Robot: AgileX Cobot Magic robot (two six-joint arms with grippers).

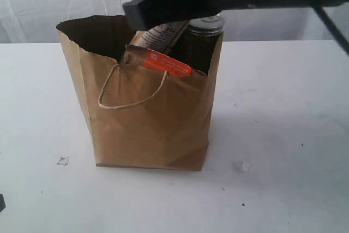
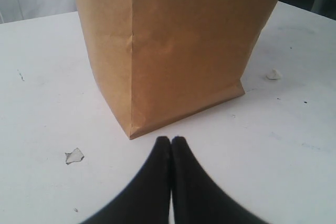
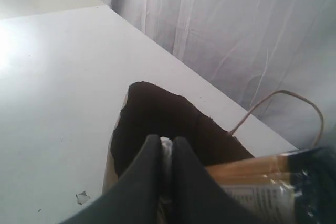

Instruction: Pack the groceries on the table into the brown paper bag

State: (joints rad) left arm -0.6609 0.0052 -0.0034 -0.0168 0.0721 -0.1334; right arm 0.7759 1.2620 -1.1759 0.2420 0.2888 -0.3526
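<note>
The brown paper bag [image 1: 152,129] stands upright on the white table [image 1: 283,107]. A brown-orange pouch [image 1: 166,63], a long pasta packet [image 1: 162,35] and a dark jar with a round lid [image 1: 206,25] stick out of its top. My right gripper [image 3: 167,144] hovers over the bag's dark opening [image 3: 157,111]. It is shut on a small white thing beside the pasta packet [image 3: 262,179], which runs off sideways to a dark end. My left gripper [image 2: 171,140] hangs well above the table, shut and empty, in front of the bag.
Small white crumbs lie on the table on both sides of the bag [image 1: 63,160] [image 1: 244,166]. A cord handle [image 1: 133,99] hangs down the bag's front. A white curtain [image 3: 236,35] runs behind the table's far edge.
</note>
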